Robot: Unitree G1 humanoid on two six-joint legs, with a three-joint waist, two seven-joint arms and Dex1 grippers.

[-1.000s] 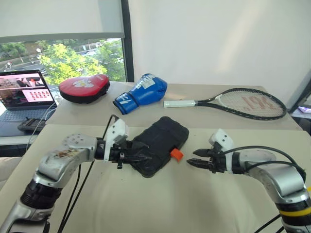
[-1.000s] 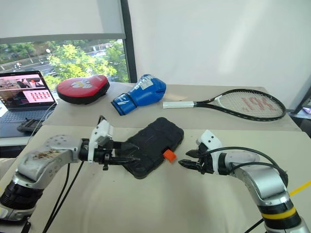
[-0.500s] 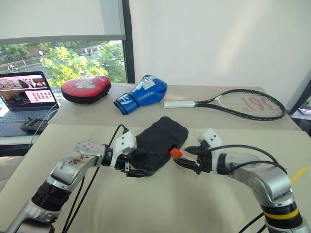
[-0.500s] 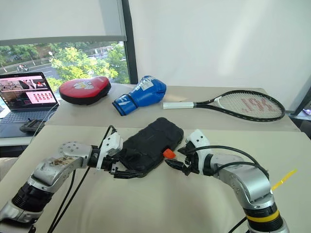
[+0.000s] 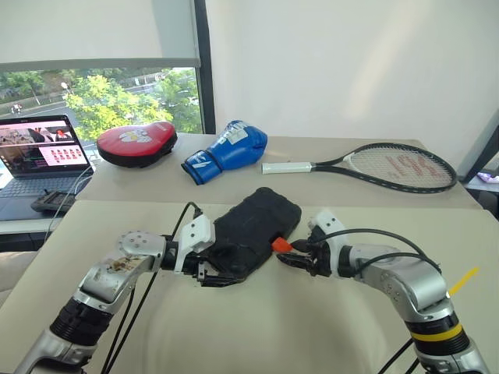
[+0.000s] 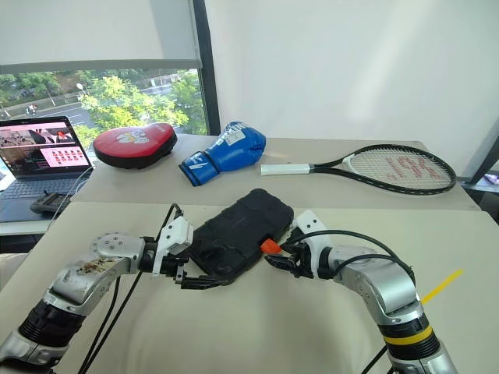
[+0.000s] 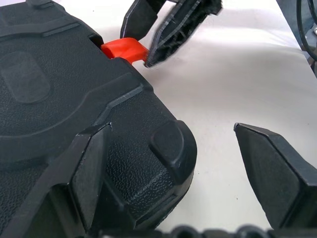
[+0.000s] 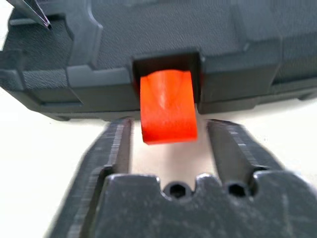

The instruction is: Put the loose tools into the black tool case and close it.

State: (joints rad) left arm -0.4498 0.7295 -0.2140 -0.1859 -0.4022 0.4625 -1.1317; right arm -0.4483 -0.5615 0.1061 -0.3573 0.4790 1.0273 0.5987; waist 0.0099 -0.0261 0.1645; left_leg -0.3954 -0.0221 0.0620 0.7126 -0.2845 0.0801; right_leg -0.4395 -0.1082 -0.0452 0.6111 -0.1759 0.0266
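The black tool case (image 5: 253, 222) lies closed on the cream table, its orange latch (image 5: 281, 245) sticking out toward the right. My left gripper (image 5: 218, 269) is open across the case's near corner (image 7: 168, 144). One finger (image 7: 89, 173) rests over the lid and the other finger (image 7: 277, 173) hangs off to the side above the table. My right gripper (image 8: 168, 129) is open with the latch (image 8: 167, 106) between its fingers, and a narrow gap shows on each side. The loose tools are out of view.
On the far table lie a red oval pad (image 5: 136, 142), a blue boxing glove (image 5: 228, 150) and a tennis racket (image 5: 374, 165). A laptop (image 5: 39, 156) stands at the far left. Cables trail from both wrists.
My right gripper has moved left up to the orange latch and narrowed its jaws around it. My left gripper has dropped to the case's near corner and opened wider.
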